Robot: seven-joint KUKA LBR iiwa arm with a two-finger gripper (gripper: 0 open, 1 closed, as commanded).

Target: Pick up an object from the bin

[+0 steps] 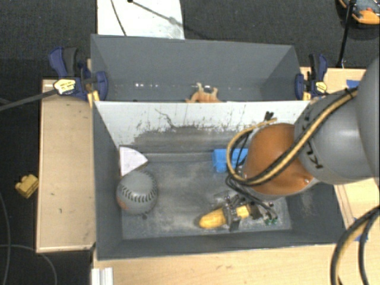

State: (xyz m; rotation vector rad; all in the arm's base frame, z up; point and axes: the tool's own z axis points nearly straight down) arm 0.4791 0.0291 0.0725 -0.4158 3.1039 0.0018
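1. Gripper (242, 211): placed low at the lower right of the bin (178, 206) floor, at the right end of a yellow banana-shaped thing (211, 220); parted or closed cannot be told.
2. Blue block (221, 159): partly hidden by the orange wrist cover (270, 159).
3. Grey ball (137, 193): located at left, well apart.

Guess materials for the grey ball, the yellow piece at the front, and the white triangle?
Grey ball: likely rubber or soft plastic, matte, with ribbed lines across it.
Yellow piece: looks like smooth plastic by its slight sheen, but I'm unsure.
White triangle: probably paper or thin card, flat and matte.
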